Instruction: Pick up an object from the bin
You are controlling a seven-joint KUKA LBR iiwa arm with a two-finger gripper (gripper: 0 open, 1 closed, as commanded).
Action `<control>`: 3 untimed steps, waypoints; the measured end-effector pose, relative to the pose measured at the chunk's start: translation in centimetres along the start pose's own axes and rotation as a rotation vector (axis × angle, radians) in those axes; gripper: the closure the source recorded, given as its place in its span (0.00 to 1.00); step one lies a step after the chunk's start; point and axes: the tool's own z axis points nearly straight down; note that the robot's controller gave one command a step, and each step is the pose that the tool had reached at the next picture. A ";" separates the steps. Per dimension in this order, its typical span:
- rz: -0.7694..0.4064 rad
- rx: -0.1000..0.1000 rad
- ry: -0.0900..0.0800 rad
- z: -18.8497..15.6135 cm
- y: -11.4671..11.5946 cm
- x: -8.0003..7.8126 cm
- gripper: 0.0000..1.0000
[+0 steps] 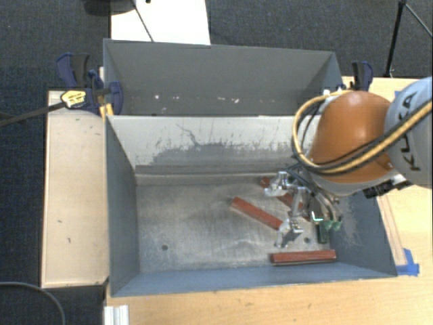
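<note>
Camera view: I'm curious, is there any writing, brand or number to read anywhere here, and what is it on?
"KU": black letters on the white casing of the robot arm, the rest cut off by the picture's edge.
On the grey bin and the red-brown bars in it: no text to be seen.

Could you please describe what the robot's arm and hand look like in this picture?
The arm is pale grey, with black KUKA lettering partly visible. Its wrist carries a rounded orange cover, looped by cream and black cables. The hand is bare silver metal with two slim fingers.
</note>
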 end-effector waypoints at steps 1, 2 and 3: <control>0.000 0.000 -0.008 -0.4 0.0 -0.2 0.00; -0.041 0.001 -0.015 5.2 -1.0 -2.1 0.00; -0.014 -0.001 -0.020 11.2 0.9 -3.8 1.00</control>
